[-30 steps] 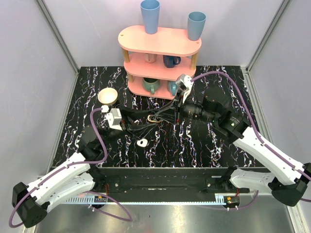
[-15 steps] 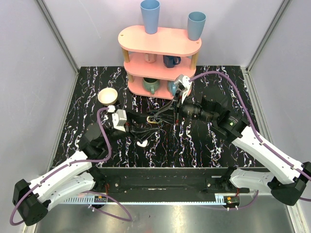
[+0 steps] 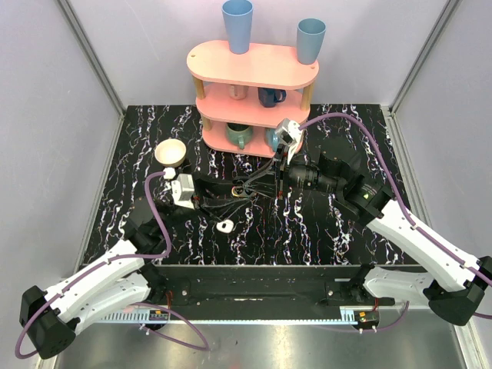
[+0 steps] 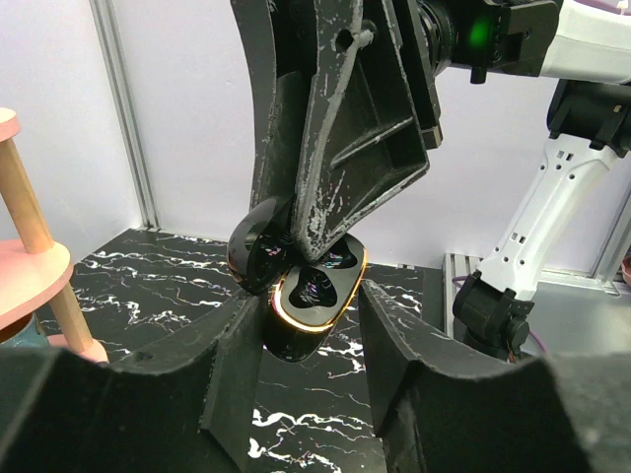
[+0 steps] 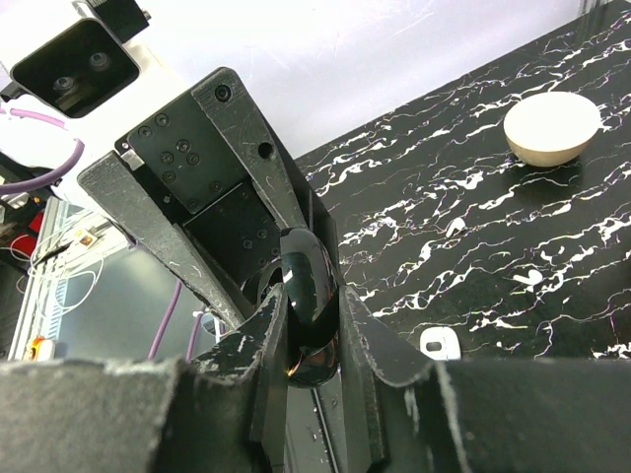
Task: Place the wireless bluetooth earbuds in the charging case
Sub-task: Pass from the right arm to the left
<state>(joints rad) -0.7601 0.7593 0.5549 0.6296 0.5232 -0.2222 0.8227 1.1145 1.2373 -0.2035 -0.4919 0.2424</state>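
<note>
The charging case (image 4: 315,296) is a glossy black clamshell with a gold rim, held open above the table. Its two wells show iridescent glints, and I cannot tell whether earbuds sit in them. My right gripper (image 5: 314,307) is shut on the case (image 5: 314,286), pinching it by its sides, as the top view (image 3: 244,187) also shows. My left gripper (image 4: 312,317) faces it from the left with a finger on each side of the case's lower half. A gap remains at its right finger. In the top view the left gripper (image 3: 231,197) meets the right one at the table's middle.
A tiny white rounded-square piece (image 3: 225,226) with a dark centre spot lies on the black marble table (image 3: 323,231) just in front of the grippers; the right wrist view shows the piece (image 5: 440,342) too. A cream bowl (image 3: 170,151) stands at the back left. A pink shelf (image 3: 252,65) with cups stands behind.
My left gripper's jaws have narrowed round the lower half of the case, after a small shift toward it and back. The right arm and the case have stayed put.
</note>
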